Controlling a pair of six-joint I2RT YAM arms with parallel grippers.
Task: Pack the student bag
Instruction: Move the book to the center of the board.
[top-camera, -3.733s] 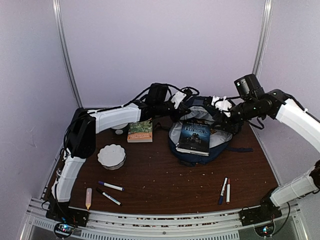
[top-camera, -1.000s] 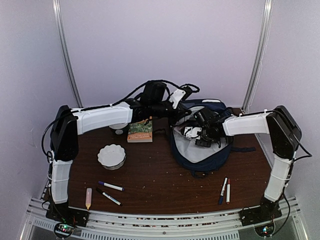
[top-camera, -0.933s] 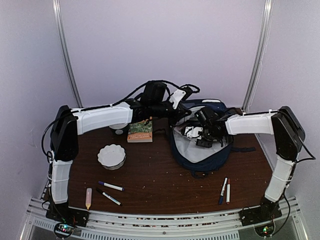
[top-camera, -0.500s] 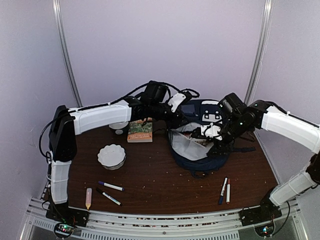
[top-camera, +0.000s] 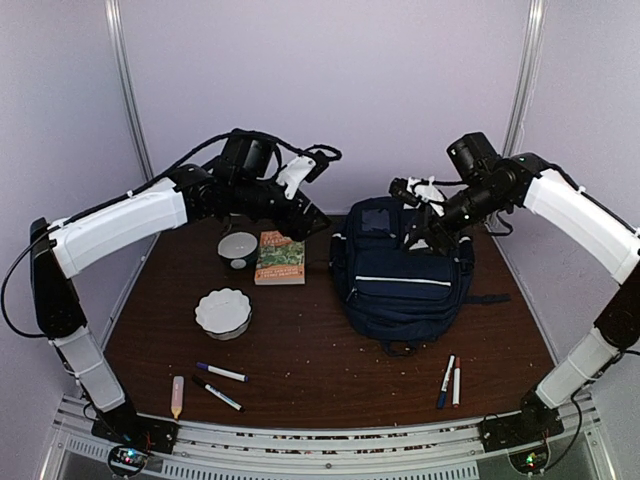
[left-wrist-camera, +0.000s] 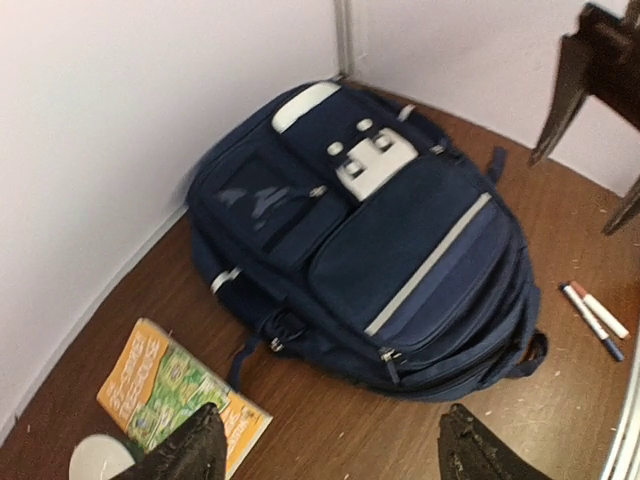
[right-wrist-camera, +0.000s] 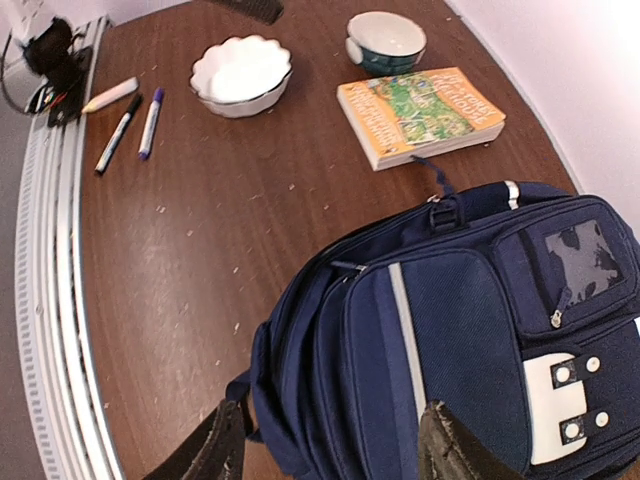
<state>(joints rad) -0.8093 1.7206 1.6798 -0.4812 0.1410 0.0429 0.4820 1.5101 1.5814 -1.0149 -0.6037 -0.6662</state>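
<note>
Top external view: the left claw (top-camera: 312, 222), shut at the bag's rim a second ago, now gapes empty near the green-and-orange paperback book (top-camera: 280, 257). The student bag (top-camera: 402, 280), a large navy-blue striped fabric backpack, lies face-up on the brown worktop (top-camera: 320, 350), under the open, empty right claw (top-camera: 426, 236); the paperback looks next to pack.

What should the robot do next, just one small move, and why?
Probably lower the left claw toward the orange book. The book lies on the table just left of the student bag, not yet packed, and that claw hangs open and empty above it, nearer than the right one.
</note>
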